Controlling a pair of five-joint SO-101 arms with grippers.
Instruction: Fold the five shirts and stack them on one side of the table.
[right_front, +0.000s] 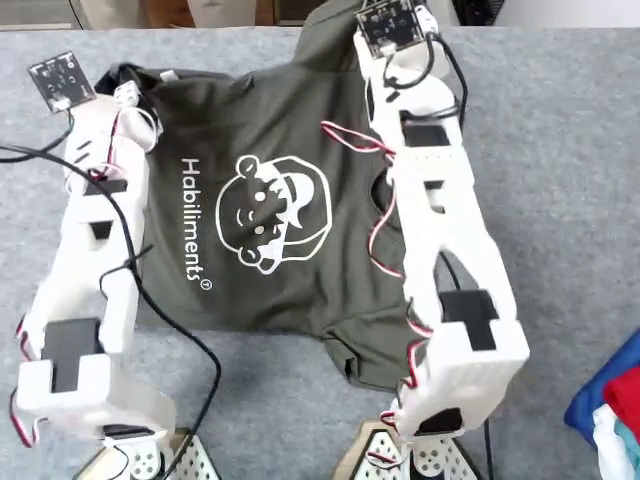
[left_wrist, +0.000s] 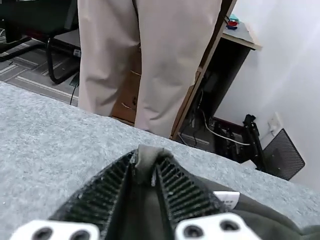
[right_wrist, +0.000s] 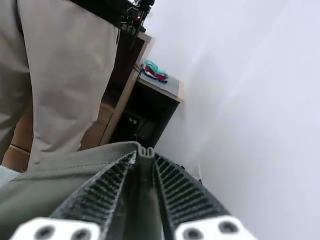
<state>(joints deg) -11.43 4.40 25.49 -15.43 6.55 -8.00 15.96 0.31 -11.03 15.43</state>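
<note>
Olive shirt (right_front: 240, 135) pinched by left hand (left_wrist: 147, 167), right hand (right_wrist: 145, 159).

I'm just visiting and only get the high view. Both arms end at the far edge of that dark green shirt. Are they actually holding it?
Observer: The left gripper is. Its wrist view shows a fold of the shirt pinched between its ribbed fingers.
Operator: And the other one?
Observer: The right gripper is shut on a fold of the shirt's edge too.
Operator: Anything near the left pinch?
Observer: A small white label shows on the cloth right beside that gripper.
</note>
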